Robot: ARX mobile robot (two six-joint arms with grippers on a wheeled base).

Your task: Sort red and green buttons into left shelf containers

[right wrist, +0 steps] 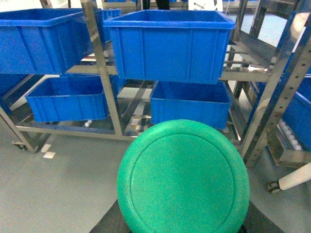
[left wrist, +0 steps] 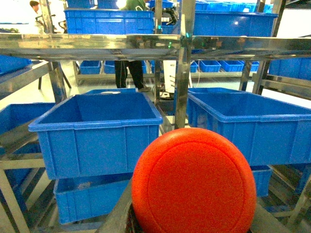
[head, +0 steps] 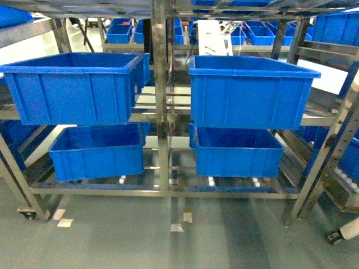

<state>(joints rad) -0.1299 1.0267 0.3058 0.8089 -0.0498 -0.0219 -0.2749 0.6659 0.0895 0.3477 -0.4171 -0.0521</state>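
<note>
Each wrist view shows its claw clamped on a button cap; neither arm appears in the head view.

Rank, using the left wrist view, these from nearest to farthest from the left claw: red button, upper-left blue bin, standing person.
1. Red button, at the claw, bottom centre.
2. Upper-left blue bin, on the shelf ahead.
3. Standing person, behind the rack.

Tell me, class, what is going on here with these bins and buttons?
A two-armed robot faces a metal rack holding four blue bins. The left wrist view is filled by a red button close to the camera, and the right wrist view by a green button, so each arm seems to carry one. The fingers themselves are hidden. Neither button has gone into a bin yet.
</note>
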